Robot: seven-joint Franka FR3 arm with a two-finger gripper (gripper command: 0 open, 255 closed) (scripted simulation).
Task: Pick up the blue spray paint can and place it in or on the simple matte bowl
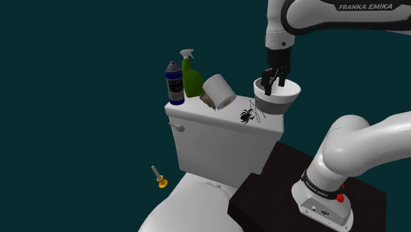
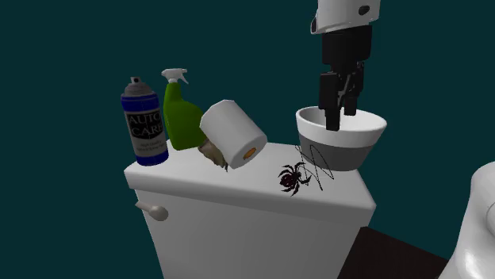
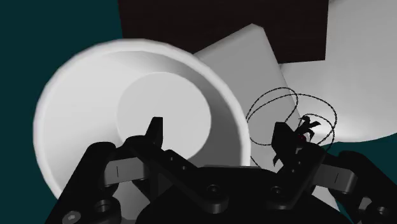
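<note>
The blue spray paint can (image 1: 174,84) (image 2: 144,123), with a grey cap and a white label, stands upright at one end of the white toilet tank lid (image 1: 217,118) (image 2: 238,190). A white and grey bowl (image 1: 277,99) (image 2: 349,150) (image 3: 83,114) sits at the opposite end of the lid. My black gripper (image 1: 274,79) (image 2: 339,107) (image 3: 217,127) hangs just over the bowl's rim, open, with nothing between its fingers. The can is far from the gripper, toward the shoulder view's left.
Between can and bowl stand a green spray bottle (image 1: 191,78) (image 2: 182,119), a tilted toilet paper roll (image 1: 219,91) (image 2: 234,133) and a black spider figure with wire (image 1: 247,116) (image 2: 289,178) (image 3: 305,127). The dark stand (image 1: 276,191) is beside the toilet. A small yellow object (image 1: 158,178) lies below.
</note>
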